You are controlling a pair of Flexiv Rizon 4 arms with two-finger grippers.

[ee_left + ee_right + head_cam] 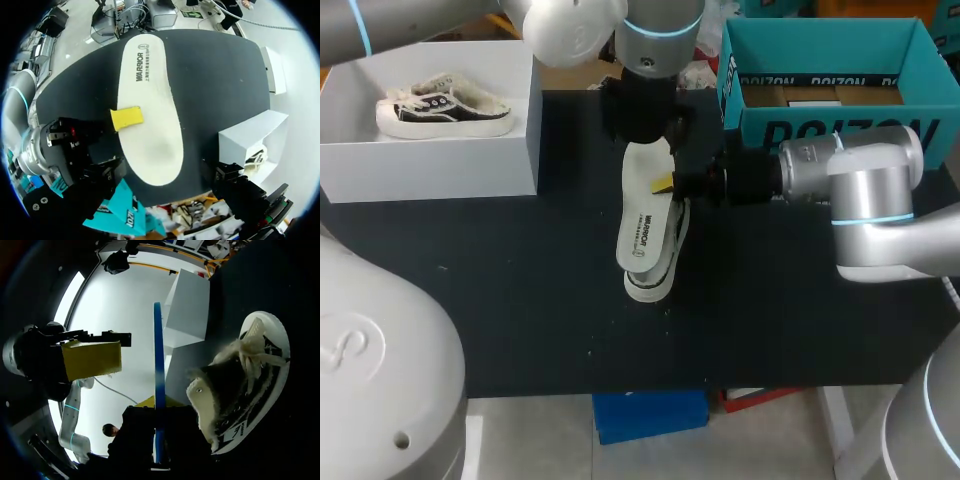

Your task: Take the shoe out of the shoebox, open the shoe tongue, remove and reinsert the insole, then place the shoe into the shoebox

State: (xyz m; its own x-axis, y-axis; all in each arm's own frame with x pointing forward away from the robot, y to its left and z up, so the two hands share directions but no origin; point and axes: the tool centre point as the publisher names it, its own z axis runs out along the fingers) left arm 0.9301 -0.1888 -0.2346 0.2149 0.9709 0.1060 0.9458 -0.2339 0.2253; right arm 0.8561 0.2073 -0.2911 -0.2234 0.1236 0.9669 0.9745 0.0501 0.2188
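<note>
Right end effector (668, 185) is clamped on the white insole (642, 215) at one long edge, with one yellow fingertip (126, 118) on its top face. The insole is held flat above the fleece-lined sneaker (655, 278), clear of it. The sneaker sits on the black bench (520, 300), outside the white shoebox (430, 165). Left end effector (645, 125) is over the insole's rear end; grip state: open, holding nothing.

Left arm (570, 30) in from far left corner, wrist (655, 40) over table middle, pointing straight down. Left gripper (645, 130) spread wide, fingers (92, 360) either side of insole (645, 215), not touching. Right arm (870, 195) in from right, forearm level, aimed leftward. Right gripper (672, 184) clamped on insole edge, one yellow fingertip (126, 118) flat on top.
</note>
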